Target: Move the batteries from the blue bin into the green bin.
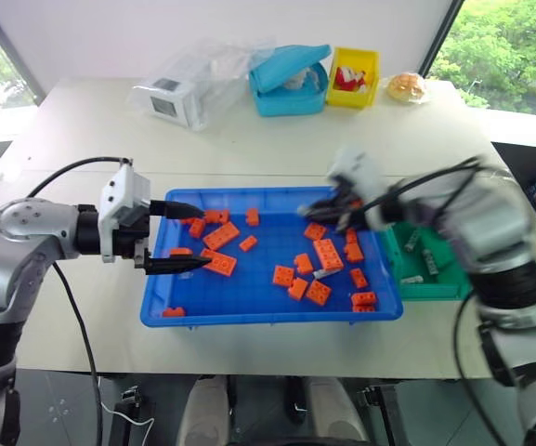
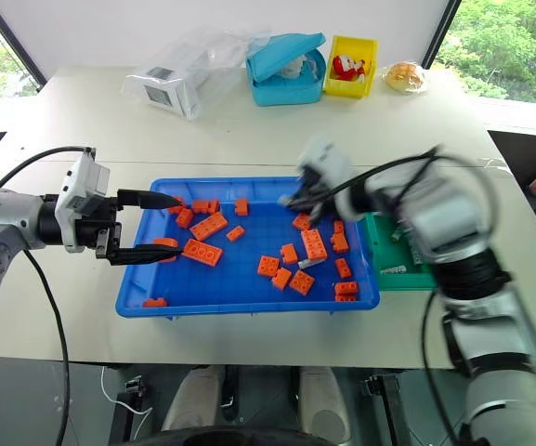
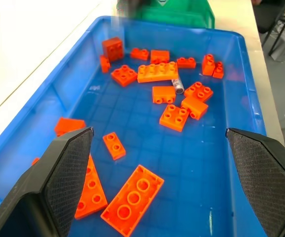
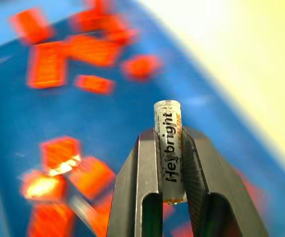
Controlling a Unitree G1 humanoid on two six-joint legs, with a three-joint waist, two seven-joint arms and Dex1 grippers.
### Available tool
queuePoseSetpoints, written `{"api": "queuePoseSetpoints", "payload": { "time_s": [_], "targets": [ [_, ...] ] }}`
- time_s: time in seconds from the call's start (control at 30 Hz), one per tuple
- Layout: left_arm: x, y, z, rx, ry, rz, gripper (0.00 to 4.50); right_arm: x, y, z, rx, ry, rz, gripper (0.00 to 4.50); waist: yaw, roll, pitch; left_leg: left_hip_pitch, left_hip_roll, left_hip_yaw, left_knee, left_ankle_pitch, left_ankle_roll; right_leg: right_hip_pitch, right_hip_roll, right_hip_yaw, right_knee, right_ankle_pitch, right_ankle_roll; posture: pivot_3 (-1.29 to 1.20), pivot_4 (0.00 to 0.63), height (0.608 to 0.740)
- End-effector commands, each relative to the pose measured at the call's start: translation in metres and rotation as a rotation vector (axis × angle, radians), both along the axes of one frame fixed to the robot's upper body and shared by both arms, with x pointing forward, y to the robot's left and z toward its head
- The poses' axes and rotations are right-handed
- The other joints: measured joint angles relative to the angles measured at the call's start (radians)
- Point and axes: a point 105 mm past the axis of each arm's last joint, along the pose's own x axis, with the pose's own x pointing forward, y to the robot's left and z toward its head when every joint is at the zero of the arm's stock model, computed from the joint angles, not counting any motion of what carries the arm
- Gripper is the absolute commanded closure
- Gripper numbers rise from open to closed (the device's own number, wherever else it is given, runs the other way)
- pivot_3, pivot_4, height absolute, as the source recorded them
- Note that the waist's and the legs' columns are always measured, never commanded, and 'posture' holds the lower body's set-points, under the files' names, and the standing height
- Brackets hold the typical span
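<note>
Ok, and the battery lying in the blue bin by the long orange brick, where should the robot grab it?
Around its middle, from straight above, I'd say. The battery lies flat in the blue bin with the long orange brick close beside it, so a sideways approach would likely bump bricks.

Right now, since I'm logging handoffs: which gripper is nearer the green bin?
Right. The right gripper, shut on a battery, hangs over the blue bin beside the green bin; the left gripper hovers open at the tray's left end.
</note>
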Motion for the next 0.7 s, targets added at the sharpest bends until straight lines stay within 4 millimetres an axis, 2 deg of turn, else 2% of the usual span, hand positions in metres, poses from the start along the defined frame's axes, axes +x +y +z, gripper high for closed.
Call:
{"api": "queuePoseSetpoints", "payload": {
  "time_s": [0.03,0.1,0.27,0.33,0.4,0.47,0.57,0.7],
  "targets": [
    [0.002,-0.005,0.005,-0.005,-0.036,-0.029,0.0,-0.016,-0.039,0.019,-0.005,-0.035,-0.086,4.43,0.002,0.0,0.0,0.0,0.0,0.0,0.0,0.0,0.0,0.0,0.0,0.0,0.0,0.0,0.0,0.0,0.15,0.736],
    [0.003,-0.006,0.004,-0.007,-0.035,-0.039,0.0,-0.023,-0.059,0.016,-0.027,-0.024,-0.151,4.43,-0.001,-0.001,0.0,0.0,0.0,0.0,-0.001,0.0,0.0,0.0,0.0,0.0,-0.001,0.0,0.0,0.0,0.15,0.736],
    [0.009,-0.011,0.004,-0.008,-0.043,-0.067,0.0,-0.036,-0.078,-0.01,-0.09,-0.006,-0.211,4.43,-0.009,-0.001,0.0,0.003,0.0,0.001,0.0,0.0,0.0,0.001,0.001,0.002,0.001,0.0,0.0,0.0,0.15,0.736],
    [0.01,-0.014,0.006,-0.01,-0.047,-0.078,0.0,-0.036,-0.079,-0.015,-0.105,-0.012,-0.22,3.37,-0.009,-0.001,0.0,0.003,0.0,0.001,0.0,0.0,0.0,0.001,0.001,0.003,0.002,0.0,0.0,0.0,0.15,0.736],
    [0.011,-0.015,0.007,-0.009,-0.049,-0.086,0.0,-0.034,-0.079,-0.019,-0.124,-0.028,-0.22,2.52,-0.008,-0.001,0.0,0.003,0.0,0.001,0.0,0.0,0.0,0.001,0.001,0.003,0.002,0.0,0.0,0.0,0.15,0.736],
    [0.011,-0.016,0.008,-0.006,-0.052,-0.092,0.0,-0.03,-0.077,-0.017,-0.137,-0.056,-0.205,1.57,-0.007,-0.001,0.0,0.003,0.0,0.001,0.0,0.0,0.0,0.001,0.001,0.003,0.002,0.0,0.0,0.0,0.15,0.736],
    [0.012,-0.016,0.008,-0.004,-0.054,-0.096,0.0,-0.024,-0.064,-0.011,-0.128,-0.088,-0.147,1.57,-0.009,-0.001,0.0,0.003,0.0,0.001,0.0,0.0,0.0,0.001,0.001,0.003,0.001,0.0,0.0,0.0,0.15,0.736],
    [0.011,-0.017,0.009,-0.003,-0.056,-0.098,0.0,-0.016,-0.027,-0.012,-0.092,-0.081,-0.023,1.57,-0.01,-0.001,0.0,0.003,0.0,0.001,0.0,0.0,0.0,0.001,0.002,0.003,0.002,0.0,0.0,0.0,0.15,0.736]
  ]
}}
